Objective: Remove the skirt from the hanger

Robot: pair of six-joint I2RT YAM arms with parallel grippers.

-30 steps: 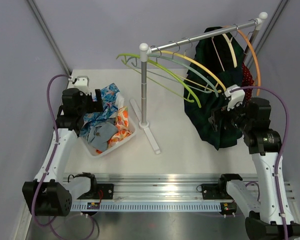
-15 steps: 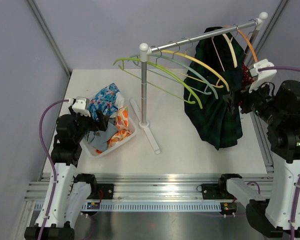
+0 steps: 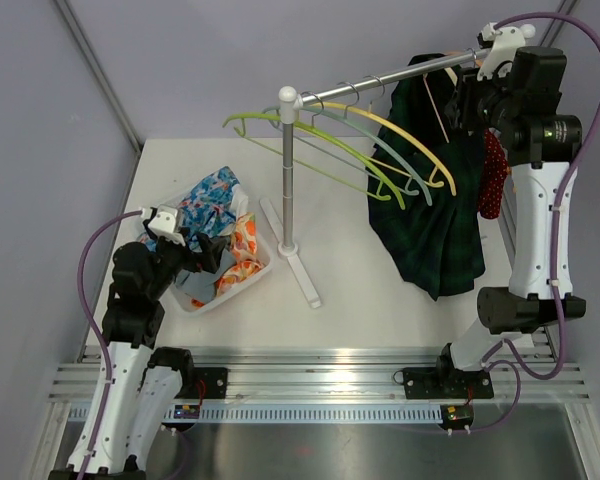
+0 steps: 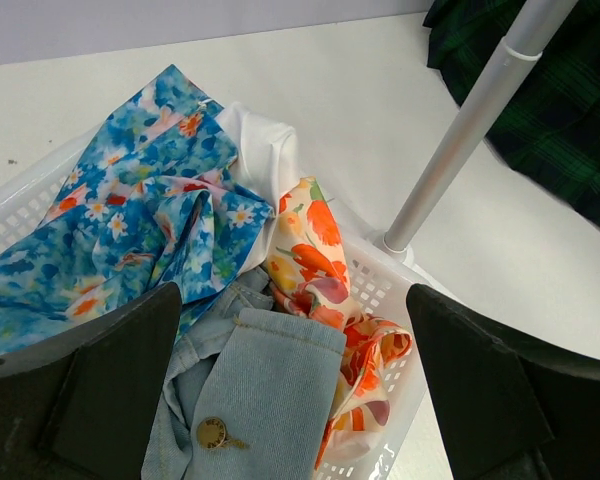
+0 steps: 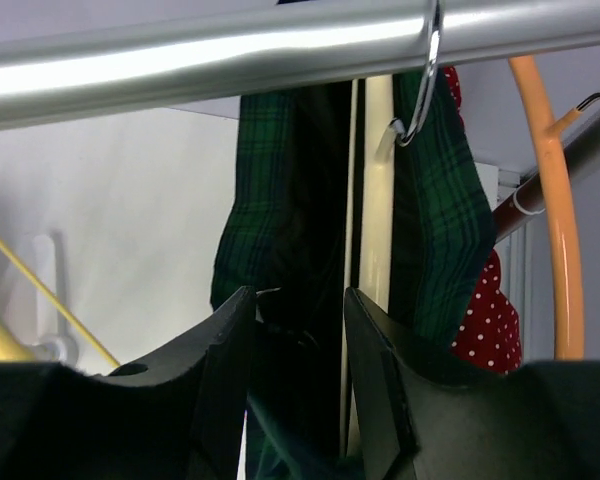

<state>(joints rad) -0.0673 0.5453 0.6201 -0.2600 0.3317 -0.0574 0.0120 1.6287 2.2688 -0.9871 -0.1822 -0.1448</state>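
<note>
So the clothes rack (image 3: 288, 170) stands mid-table, and the dark green plaid skirt (image 3: 435, 225) is hanging off the right end of its rail on a cream hanger (image 5: 377, 200), whose metal hook is over the bar. The right gripper (image 3: 467, 100) is way up just under that end of the rail. From its wrist cam the fingers (image 5: 235, 370) are pulled in fairly narrow, with mostly the skirt's dark cloth in the gap between them, but honestly I can't tell if they're actually pinching anything. A red polka-dot garment (image 3: 493, 175) and an orange hanger (image 5: 550, 200) sit further out along the rail than the skirt, and a bare yellow hanger (image 3: 420, 148) hangs on its pole side. The left gripper (image 3: 198, 248) is well left of the rack's pole, fingers spread wide and holding nothing, over a white basket (image 4: 380, 290) stuffed with a blue floral cloth (image 4: 130, 210), an orange print (image 4: 320, 270) and some denim (image 4: 270, 390).
</note>
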